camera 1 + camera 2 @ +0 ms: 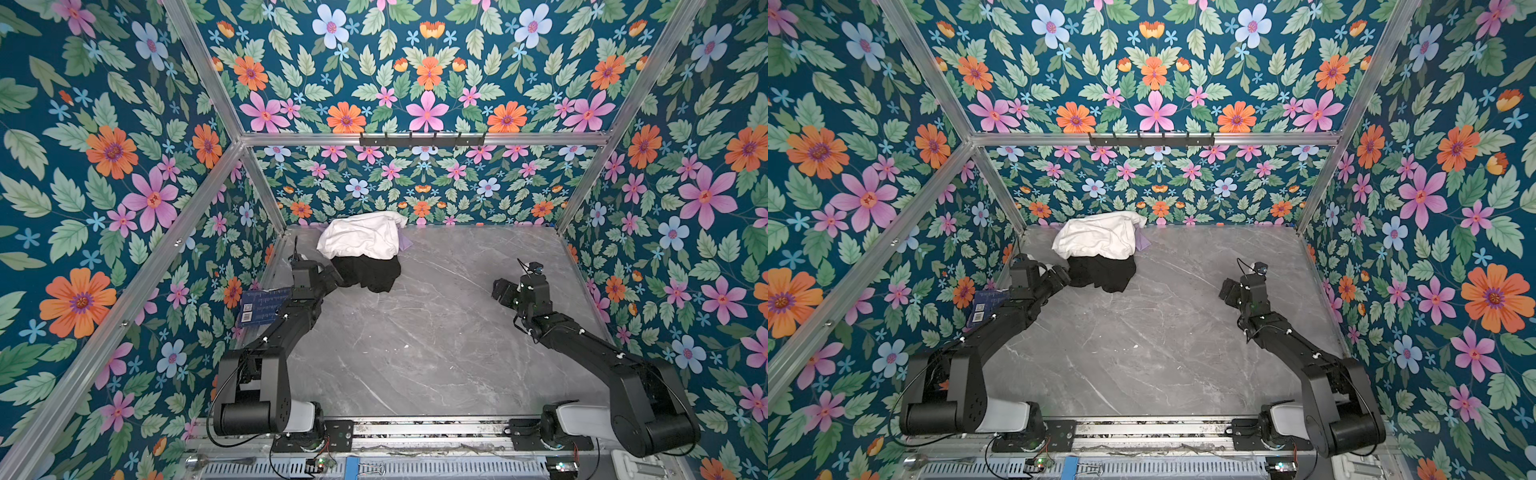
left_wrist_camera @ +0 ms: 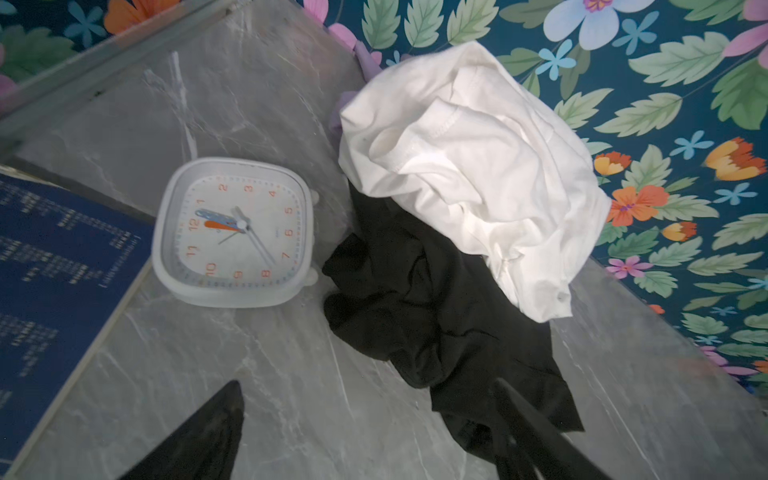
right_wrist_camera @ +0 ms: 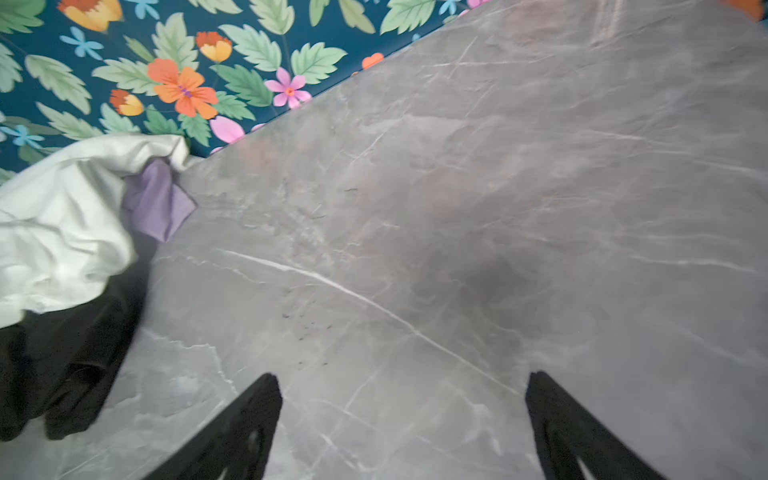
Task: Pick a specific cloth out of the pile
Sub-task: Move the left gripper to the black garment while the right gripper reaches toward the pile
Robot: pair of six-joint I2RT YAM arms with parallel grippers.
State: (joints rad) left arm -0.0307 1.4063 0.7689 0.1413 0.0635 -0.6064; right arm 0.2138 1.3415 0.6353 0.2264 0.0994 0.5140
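The pile lies at the back of the grey table against the wall. Its white garment sits on top. A pale lavender garment peeks out on the pile's right. The black cloth spills out in front, partly under the white one. My left gripper is open at the cloth's left edge, one finger over the black fabric and the other over bare table. My right gripper is open over bare table, well right of the pile.
A white square clock lies on the table just left of the pile, hidden behind the left arm in both top views. A dark blue printed card leans at the left wall. Flowered walls close in the table on three sides.
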